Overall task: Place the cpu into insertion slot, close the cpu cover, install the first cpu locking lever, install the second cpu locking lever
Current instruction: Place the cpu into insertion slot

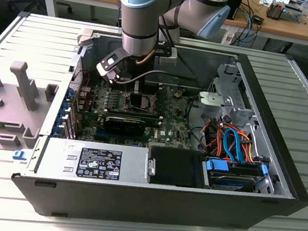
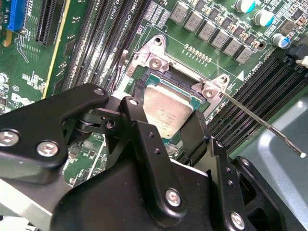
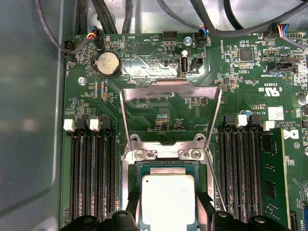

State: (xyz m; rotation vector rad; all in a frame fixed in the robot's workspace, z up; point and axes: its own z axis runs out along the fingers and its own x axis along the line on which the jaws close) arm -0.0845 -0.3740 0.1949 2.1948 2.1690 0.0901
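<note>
The cpu (image 3: 168,197), a flat square chip with a silver-grey top, lies level in the insertion slot (image 3: 126,178), the silver-rimmed socket on the green board. My gripper (image 3: 168,204) stands straight over it, and its two black fingers (image 3: 133,202) stand open at opposite edges of the chip. The second wrist view shows the cpu (image 2: 166,108) between the same fingers. The cpu cover (image 3: 171,89), a thin silver frame, is swung back away from the socket. A thin locking lever (image 2: 260,122) sticks out unlatched at one side. In the exterior view the arm reaches down into the open case with the gripper (image 1: 136,96) at the board.
Black memory slots (image 3: 91,173) run along both sides of the socket. A coin battery (image 3: 108,63) and black cables (image 3: 211,19) lie beyond the cover. The case also holds a power supply (image 1: 96,162) and a drive bay with orange and blue cables (image 1: 233,144).
</note>
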